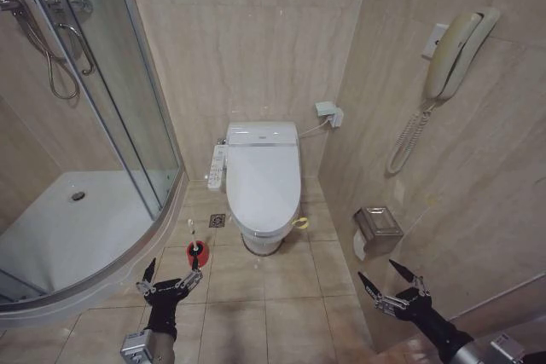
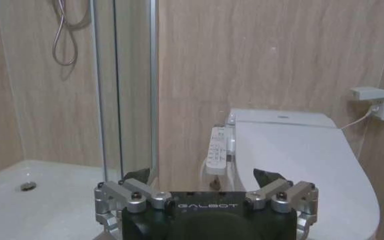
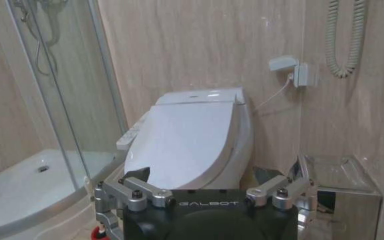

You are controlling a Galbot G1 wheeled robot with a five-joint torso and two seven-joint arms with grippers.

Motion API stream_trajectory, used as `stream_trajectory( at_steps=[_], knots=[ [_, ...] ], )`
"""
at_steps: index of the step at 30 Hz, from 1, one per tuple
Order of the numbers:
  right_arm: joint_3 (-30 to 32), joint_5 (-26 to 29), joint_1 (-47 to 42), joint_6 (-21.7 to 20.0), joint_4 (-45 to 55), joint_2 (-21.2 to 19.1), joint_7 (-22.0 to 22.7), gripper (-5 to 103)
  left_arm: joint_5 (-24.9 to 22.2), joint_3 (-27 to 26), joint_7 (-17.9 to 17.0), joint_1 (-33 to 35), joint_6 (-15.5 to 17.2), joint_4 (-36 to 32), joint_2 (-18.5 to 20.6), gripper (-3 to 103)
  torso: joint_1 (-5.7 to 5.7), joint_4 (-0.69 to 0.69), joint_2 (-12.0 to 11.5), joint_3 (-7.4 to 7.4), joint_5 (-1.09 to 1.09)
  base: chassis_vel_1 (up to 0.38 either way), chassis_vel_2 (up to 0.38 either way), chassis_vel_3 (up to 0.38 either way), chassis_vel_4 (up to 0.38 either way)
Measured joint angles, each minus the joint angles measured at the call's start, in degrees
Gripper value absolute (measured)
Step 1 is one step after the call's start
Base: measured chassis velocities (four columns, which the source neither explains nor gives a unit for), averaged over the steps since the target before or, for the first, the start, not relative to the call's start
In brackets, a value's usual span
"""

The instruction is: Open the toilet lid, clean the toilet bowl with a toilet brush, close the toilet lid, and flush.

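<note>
At frame centre, your lid (image 1: 264,178) is lying closed over the bowl (image 1: 261,240). Lower left, your left tool (image 1: 170,277) is hovering wide beside the brush (image 1: 196,252); lower right, your right tool (image 1: 392,284) is spreading wide, holding nothing.

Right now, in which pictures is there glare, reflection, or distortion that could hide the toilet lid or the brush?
Head view: walls bow toward the edges; the toilet lid is evenly lit, the toilet brush small but clear beside the left end effector. Left wrist view: dim, soft; the shower glass shows reflections. Right wrist view: a soft sheen on the lid, nothing hidden.
</note>
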Motion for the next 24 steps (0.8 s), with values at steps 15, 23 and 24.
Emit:
stream_trajectory(
  at_steps=[15, 23, 24],
  knots=[
    [-0.38, -1.52, 0.27, -0.1, -0.45, -0.45, -0.09, 100, 0.0, 0.0, 0.0, 0.0, 0.0, 0.0, 0.0, 100, 0.0, 0.0, 0.0, 0.0, 0.0, 0.0, 0.0, 0.0, 0.0],
    [-3.19, -4.08, 1.49, -0.74, -3.0, -1.96, -0.57, 100, 0.0, 0.0, 0.0, 0.0, 0.0, 0.0, 0.0, 100, 0.0, 0.0, 0.0, 0.0, 0.0, 0.0, 0.0, 0.0, 0.0],
    [-3.58, -4.12, 1.78, -0.76, -3.5, -2.3, -0.63, 100, 0.0, 0.0, 0.0, 0.0, 0.0, 0.0, 0.0, 100, 0.0, 0.0, 0.0, 0.0, 0.0, 0.0, 0.0, 0.0, 0.0]
  ],
)
